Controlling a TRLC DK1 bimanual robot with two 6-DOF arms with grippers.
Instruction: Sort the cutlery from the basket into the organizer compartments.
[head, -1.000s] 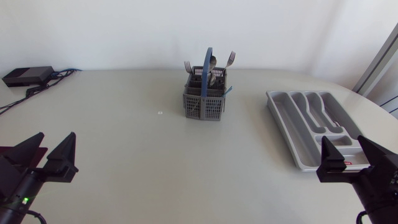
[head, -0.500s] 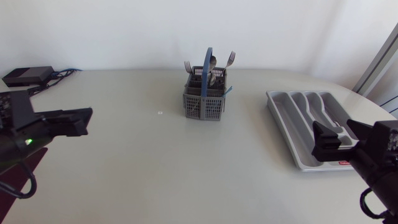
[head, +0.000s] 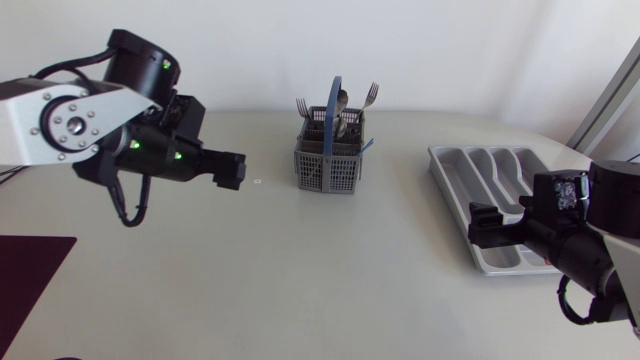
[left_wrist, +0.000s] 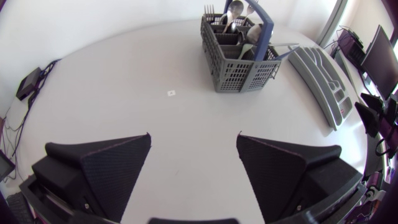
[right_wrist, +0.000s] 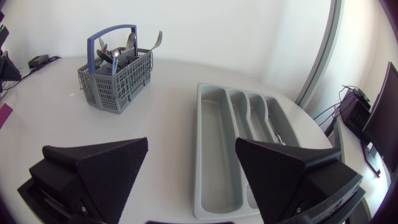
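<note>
Left claw (left_wrist: 193, 135) is spread wide, gripping nothing, hanging over the bare desk (left_wrist: 124, 81) short of the basket (left_wrist: 239, 62). Cutlery (left_wrist: 235, 9) stands upright inside it. Right claw (right_wrist: 191, 141) gapes equally wide, holding nothing, over the organizer's (right_wrist: 214, 149) near end.

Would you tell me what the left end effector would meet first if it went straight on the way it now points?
Probably the bare table top: the open left end effector points across bare table towards it, though the basket sits slightly off the centre line, so a near miss is possible.
</note>
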